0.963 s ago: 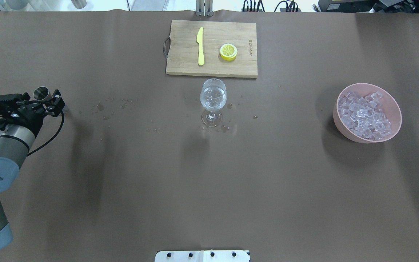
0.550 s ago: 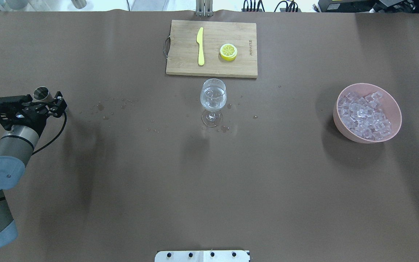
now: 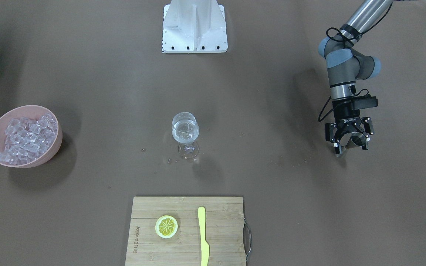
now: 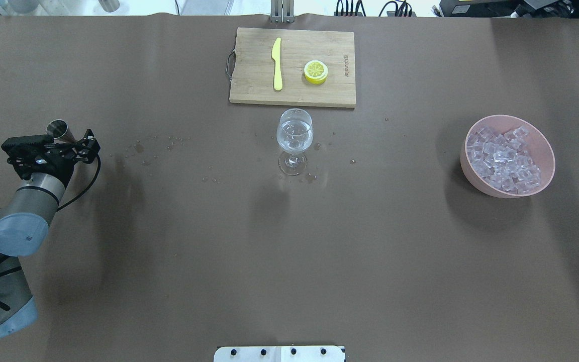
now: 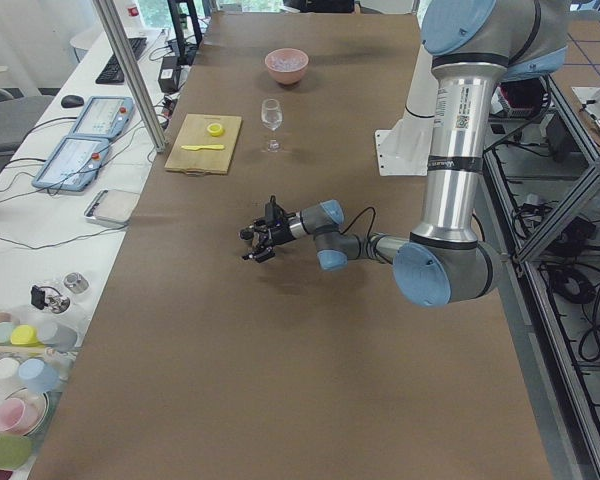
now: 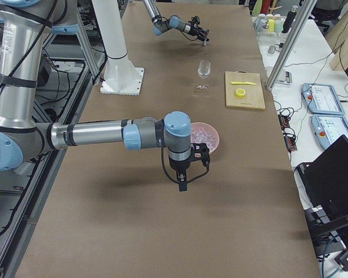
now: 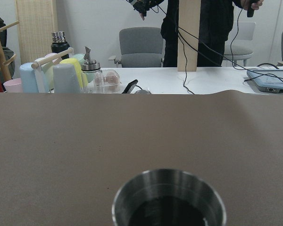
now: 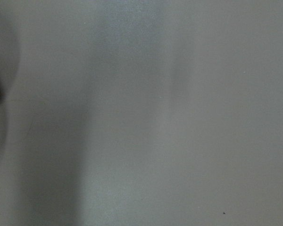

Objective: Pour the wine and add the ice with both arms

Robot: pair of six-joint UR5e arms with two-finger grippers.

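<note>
Wrist of the left arm (image 4: 33, 193) is sliding toward 3 o'clock in the overhead view compared with a second ago. The steel cup (image 4: 58, 129) is staying put, upright on the surface (image 4: 370, 251). Pour looks done: the wine (image 4: 294, 140) is sitting in the stemmed glass (image 4: 294, 125) at mid-surface, so ice is the pending step.

All the ice (image 4: 503, 160) is lying heaped in the pink bowl (image 4: 472, 178), at 3 o'clock from the glass and well apart from it. None is showing in the glass. Loose cubes, no real long axis, so coming in from above is looking like the only sensible line.

The right arm (image 6: 98, 134) is the nearer one. In the right-side view the right fingers (image 6: 182, 180) are hanging pointed down near the bowl, with the bowl at roughly 1 o'clock from them. Its wrist camera is showing almost nothing but bare surface. Can't tell whether those fingers are spread or closed.

The left fingers (image 3: 332, 135) are standing spread either side of the cup, apparently not clamping it. They're way off at 9 o'clock from the glass, at the opposite end from the ice.

My read: the right arm is taking the ice. It'll need to go toward 1 o'clock to get over the bowl, then carry the cubes to the glass at the bowl's 9 o'clock.
</note>
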